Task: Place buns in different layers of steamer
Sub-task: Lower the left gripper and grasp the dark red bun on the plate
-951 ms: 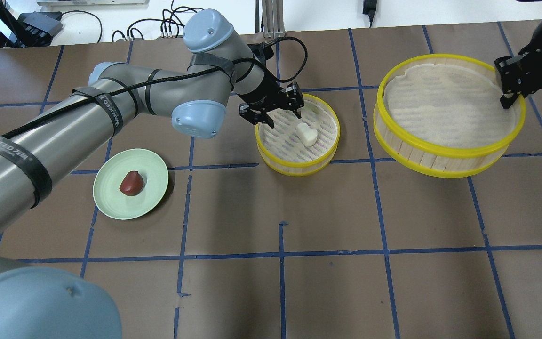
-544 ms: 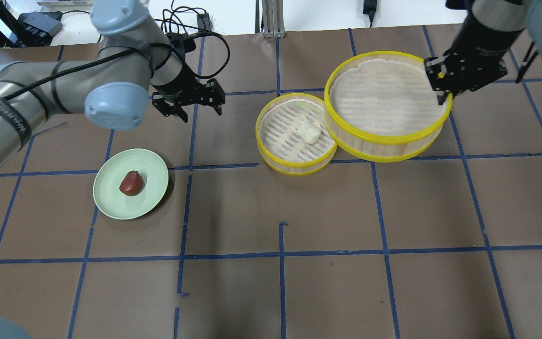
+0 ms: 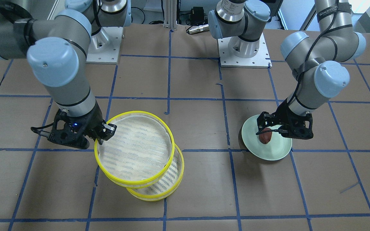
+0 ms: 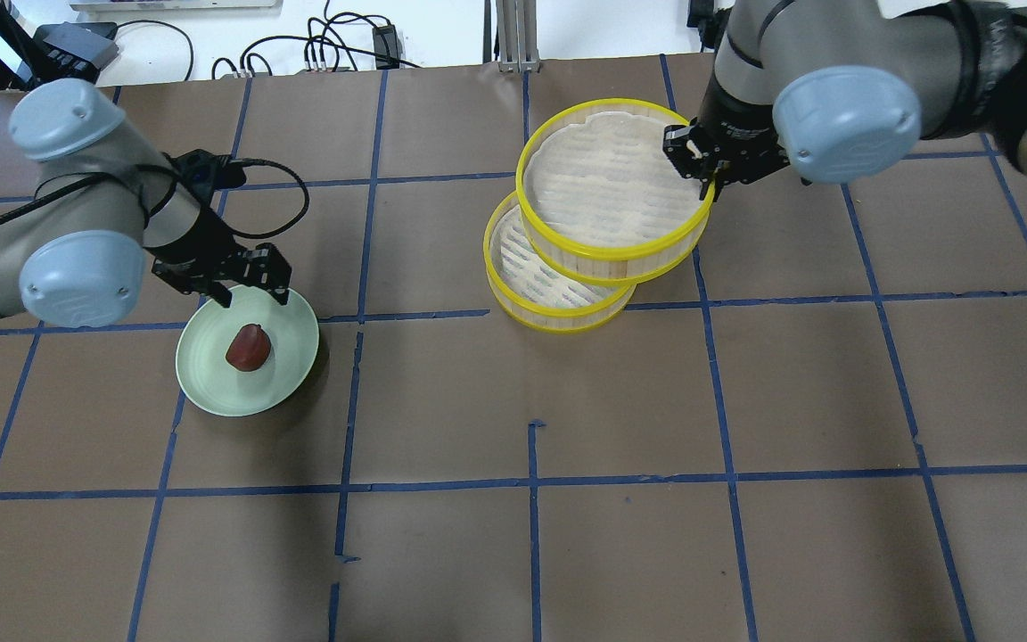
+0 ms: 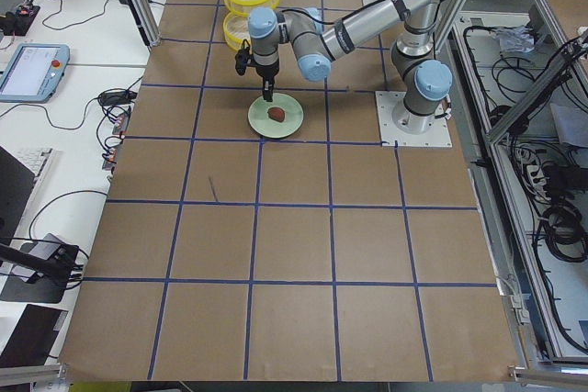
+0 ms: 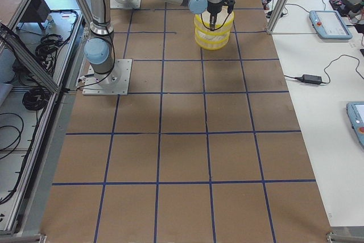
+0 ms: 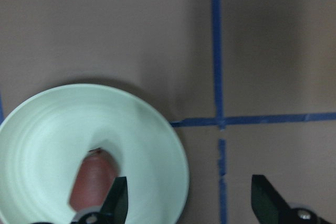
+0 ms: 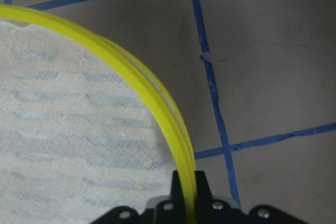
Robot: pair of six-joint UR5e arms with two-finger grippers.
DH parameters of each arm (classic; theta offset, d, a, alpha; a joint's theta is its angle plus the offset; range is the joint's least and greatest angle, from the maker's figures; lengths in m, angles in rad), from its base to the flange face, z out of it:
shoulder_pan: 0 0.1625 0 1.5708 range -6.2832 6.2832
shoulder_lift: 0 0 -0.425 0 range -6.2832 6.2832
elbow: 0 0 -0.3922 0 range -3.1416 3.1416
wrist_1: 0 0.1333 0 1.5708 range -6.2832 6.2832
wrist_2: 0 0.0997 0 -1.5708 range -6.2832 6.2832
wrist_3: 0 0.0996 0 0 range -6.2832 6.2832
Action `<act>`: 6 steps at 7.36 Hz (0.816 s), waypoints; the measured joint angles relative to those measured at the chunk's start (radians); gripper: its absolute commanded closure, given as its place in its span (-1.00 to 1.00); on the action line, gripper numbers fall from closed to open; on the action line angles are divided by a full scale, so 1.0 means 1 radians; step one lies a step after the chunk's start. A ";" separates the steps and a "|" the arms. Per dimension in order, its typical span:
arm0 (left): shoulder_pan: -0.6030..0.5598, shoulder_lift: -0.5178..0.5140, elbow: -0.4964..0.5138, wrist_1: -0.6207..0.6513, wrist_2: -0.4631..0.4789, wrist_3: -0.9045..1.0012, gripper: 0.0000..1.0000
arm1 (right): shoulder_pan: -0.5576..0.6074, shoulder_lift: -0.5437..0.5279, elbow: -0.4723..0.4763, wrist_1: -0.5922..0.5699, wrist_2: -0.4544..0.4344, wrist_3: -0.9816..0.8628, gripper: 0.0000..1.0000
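Observation:
The dark reddish-brown bun (image 4: 249,347) lies on a pale green plate (image 4: 210,392). My left gripper (image 4: 250,294) is open and hovers over the plate's far edge, just beyond the bun; the left wrist view shows the bun (image 7: 92,182) by one finger (image 7: 118,200). My right gripper (image 4: 702,169) is shut on the yellow rim of the upper steamer layer (image 4: 607,183) and holds it tilted, partly over the lower layer (image 4: 549,323). The right wrist view shows the pinched rim (image 8: 131,82). The white bun is hidden under the upper layer.
Brown table with a blue tape grid. Cables and a power brick (image 4: 699,13) lie along the far edge. The two arm bases (image 3: 242,51) stand at the robot's side of the table. The plate (image 3: 268,154) sits about one grid square from the steamer layers (image 3: 135,147).
My left gripper left the lower layer and moved left to the plate. My right gripper carried the upper layer leftward over the lower layer, covering the white bun.

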 measured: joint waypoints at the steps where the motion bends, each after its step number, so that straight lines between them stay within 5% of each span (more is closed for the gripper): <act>1: 0.018 -0.024 -0.007 0.012 0.002 0.029 -0.62 | 0.023 0.025 0.017 -0.047 0.000 0.015 0.75; 3: 0.026 -0.060 -0.014 0.039 0.013 0.073 -0.43 | 0.037 0.042 0.031 -0.082 -0.001 0.017 0.73; 5: 0.026 -0.095 -0.045 0.055 0.062 0.092 0.62 | 0.039 0.045 0.034 -0.087 -0.001 0.017 0.73; 6: 0.026 -0.105 -0.053 0.072 0.076 0.094 0.91 | 0.039 0.045 0.034 -0.087 -0.001 0.016 0.73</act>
